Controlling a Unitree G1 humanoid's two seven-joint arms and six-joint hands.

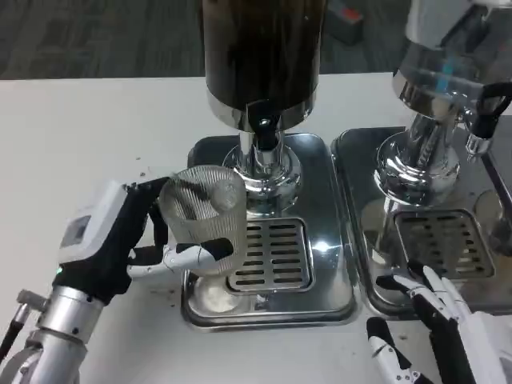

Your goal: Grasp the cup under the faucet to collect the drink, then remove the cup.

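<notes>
No writing can be read on anything. The left hand (132, 240) grips the clear ribbed cup (204, 220) at the left edge of the drip tray (320, 300), just left of the dark dispenser's faucet (264, 132). The right hand (436, 320) rests with fingers apart and empty near a second dispenser (440, 104) on the white worktop (80, 136).

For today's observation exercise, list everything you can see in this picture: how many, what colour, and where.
Table: one, white, under everything.
Cup: one, clear ribbed plastic, at the left tray's left edge, held in the left hand, left of the dark dispenser's faucet.
Drink dispensers: two; dark one top centre, silver-based one top right.
Faucets: two, black and silver, one on each dispenser.
Drip trays: two, shiny metal with slotted grilles; left, right.
Left hand: white and black, gripping the cup.
Right hand: white and black, fingers apart, bottom right.
</notes>
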